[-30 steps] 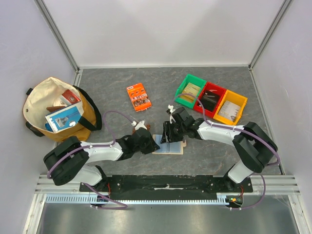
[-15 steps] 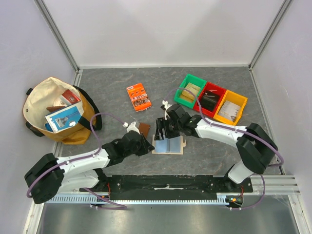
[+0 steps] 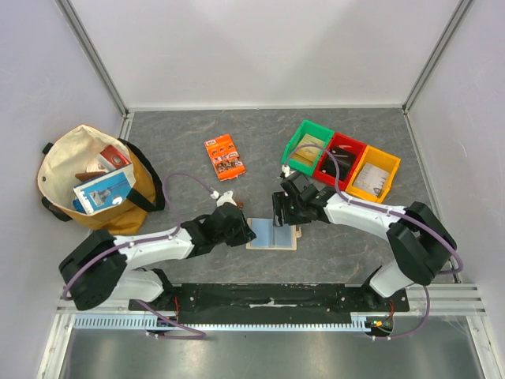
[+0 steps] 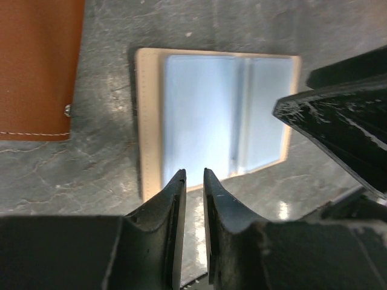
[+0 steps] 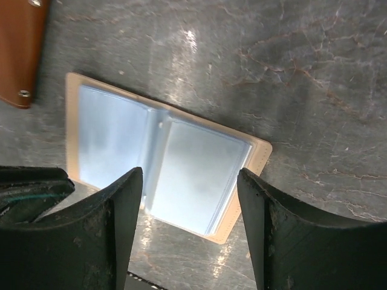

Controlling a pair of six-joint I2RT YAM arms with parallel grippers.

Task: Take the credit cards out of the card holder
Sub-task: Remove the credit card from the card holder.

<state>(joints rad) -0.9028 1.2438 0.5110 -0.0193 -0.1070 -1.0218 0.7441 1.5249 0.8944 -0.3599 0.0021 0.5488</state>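
Note:
The card holder lies open and flat on the grey table, pale blue lining up, cream rim around it. It also shows in the left wrist view and the right wrist view. No credit card shows clearly; only the blue sleeves are visible. My left gripper sits at the holder's left edge, its jaws nearly together with nothing between them. My right gripper hovers over the holder's far right part, open and empty.
A brown wallet lies just left of the holder, also in the left wrist view. An orange packet lies farther back. Green, red and yellow bins stand at back right. A canvas bag stands at left.
My right gripper has moved right, from over the holder's left half to its right half. My left gripper drew back left, then came back to the holder's left edge.

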